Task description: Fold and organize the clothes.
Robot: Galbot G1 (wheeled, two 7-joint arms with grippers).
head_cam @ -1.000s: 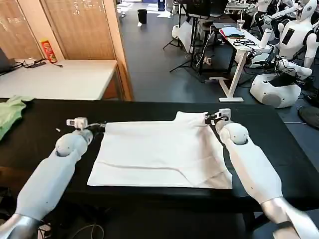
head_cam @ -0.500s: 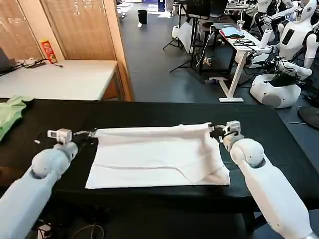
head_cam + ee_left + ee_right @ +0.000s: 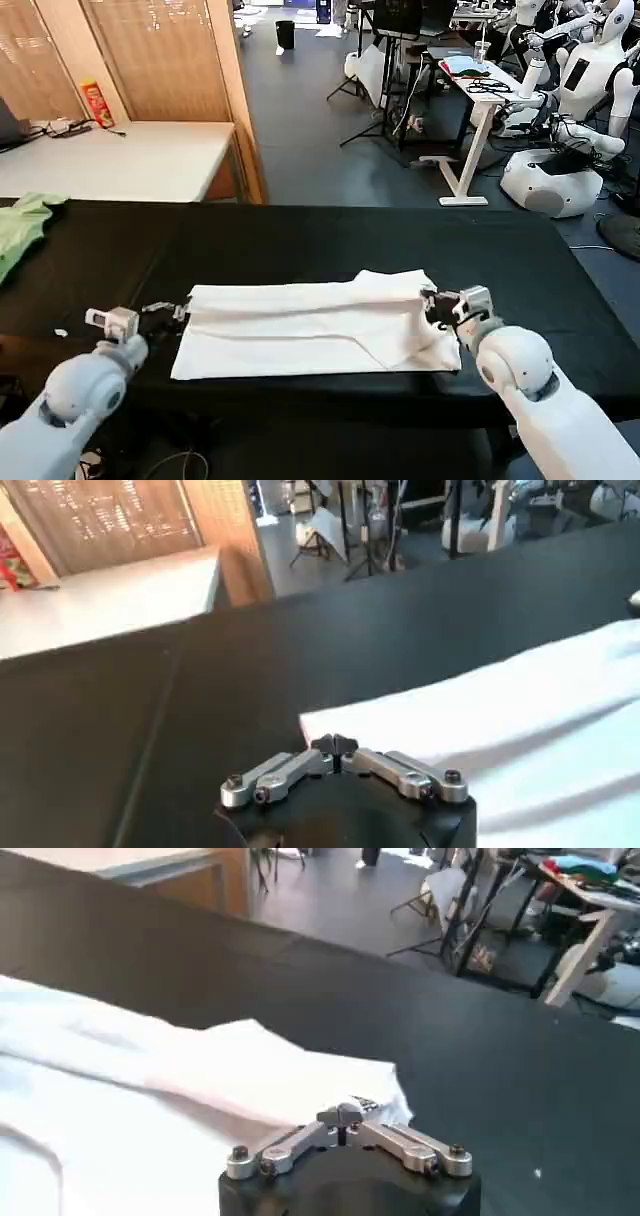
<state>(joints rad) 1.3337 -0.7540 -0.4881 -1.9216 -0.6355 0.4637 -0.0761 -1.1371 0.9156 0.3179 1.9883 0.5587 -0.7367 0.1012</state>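
The clothes are a white T-shirt [image 3: 300, 325] lying as a wide, low band near the front edge of the black table [image 3: 300, 240], its far edge doubled toward me. My left gripper [image 3: 178, 310] is shut on the shirt's left corner; in the left wrist view its tips [image 3: 333, 745] meet at the cloth's corner [image 3: 520, 710]. On the right end, my right gripper [image 3: 430, 302] is shut on the bunched cloth. The right wrist view shows those closed tips [image 3: 340, 1115] against the fabric [image 3: 150, 1098], with a bit of dark print beside them.
A light green garment [image 3: 20, 225] lies at the table's far left end. Behind stands a white table [image 3: 120, 160] with a red can [image 3: 97, 102]. Other robots [image 3: 570, 100] and a desk stand in the room at the back right.
Both grippers have drawn back toward the table's front edge, carrying the shirt's far edge with them. The shirt now lies narrower and closer to me.
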